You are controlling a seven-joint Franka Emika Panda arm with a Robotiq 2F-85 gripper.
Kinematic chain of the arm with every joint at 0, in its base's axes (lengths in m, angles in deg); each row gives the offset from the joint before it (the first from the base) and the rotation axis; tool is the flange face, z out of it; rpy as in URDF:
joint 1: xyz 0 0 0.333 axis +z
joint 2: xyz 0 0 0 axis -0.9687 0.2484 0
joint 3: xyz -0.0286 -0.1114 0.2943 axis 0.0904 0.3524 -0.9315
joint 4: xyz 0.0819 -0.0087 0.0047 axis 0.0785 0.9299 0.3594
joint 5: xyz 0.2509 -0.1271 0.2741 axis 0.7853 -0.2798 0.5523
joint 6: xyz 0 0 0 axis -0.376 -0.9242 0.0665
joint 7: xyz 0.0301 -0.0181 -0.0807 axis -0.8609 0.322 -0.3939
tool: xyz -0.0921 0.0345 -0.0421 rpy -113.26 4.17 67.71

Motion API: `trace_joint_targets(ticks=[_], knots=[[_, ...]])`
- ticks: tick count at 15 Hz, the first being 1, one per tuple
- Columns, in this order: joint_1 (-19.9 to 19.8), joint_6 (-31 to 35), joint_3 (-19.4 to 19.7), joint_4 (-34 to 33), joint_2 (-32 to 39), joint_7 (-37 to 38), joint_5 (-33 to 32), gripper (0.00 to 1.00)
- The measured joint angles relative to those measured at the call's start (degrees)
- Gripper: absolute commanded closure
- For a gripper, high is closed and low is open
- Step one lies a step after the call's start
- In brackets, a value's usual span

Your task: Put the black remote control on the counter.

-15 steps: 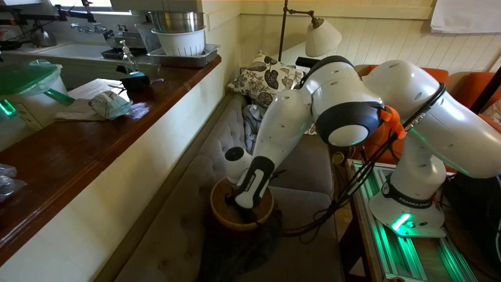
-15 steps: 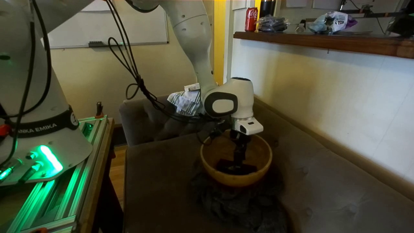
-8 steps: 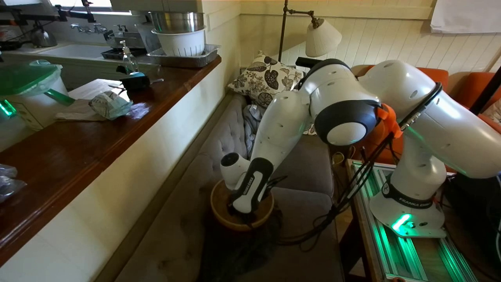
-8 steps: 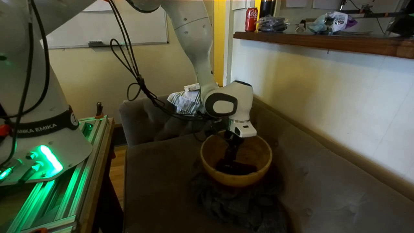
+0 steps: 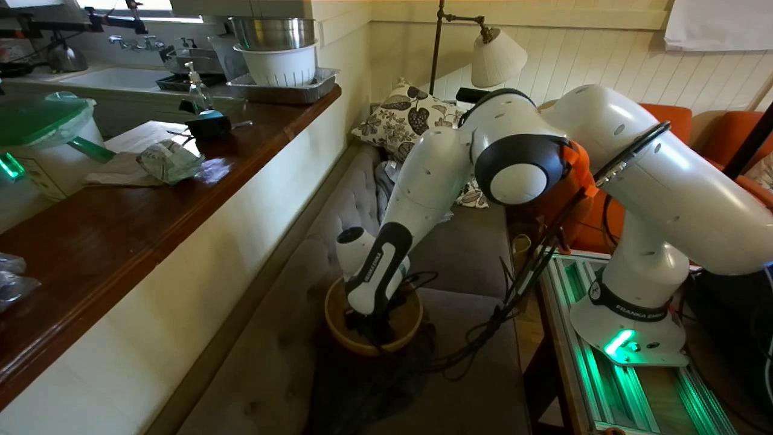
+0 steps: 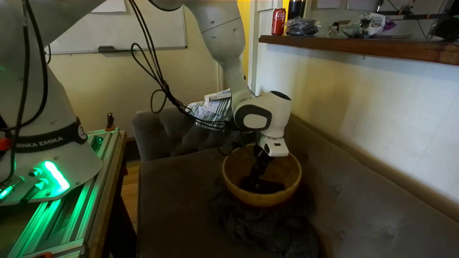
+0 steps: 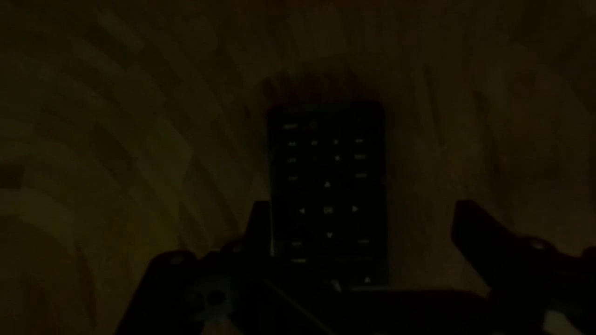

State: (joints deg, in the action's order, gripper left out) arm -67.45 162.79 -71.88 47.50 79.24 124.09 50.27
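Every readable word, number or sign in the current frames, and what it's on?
"FRANKA EMIKA": robot's base band, pieced from both exterior views.
"Coca…", partly legible: red can.
"OK", plus up, down, left, right arrows: black remote control.
Too small, dark or blurred: the remote's other labels, lettering on the wrist link, print on the crumpled bag.

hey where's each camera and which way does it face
An exterior view: higher than the counter, looking down along the sofa toward the lamp; the base and most of the arm show.
An exterior view: roughly level with the counter, looking toward the whiteboard; base and part of the arm show.
Wrist view: on the arm, facing into the bowl at the black remote control; the open gripper shows.
Both exterior views share sofa, counter, bowl and arm, from roughly opposite directions.
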Motion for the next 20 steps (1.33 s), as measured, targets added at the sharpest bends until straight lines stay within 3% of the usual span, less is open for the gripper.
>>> trace_joint_targets(ticks=[11,20], knots=[[-0.9,0.07,0.18,-2.64,1.24,-0.02,-0.49,0.0],[-0.48,-2.78,4.33,-6.21,3.66,-0.12,-7.37,0.0]])
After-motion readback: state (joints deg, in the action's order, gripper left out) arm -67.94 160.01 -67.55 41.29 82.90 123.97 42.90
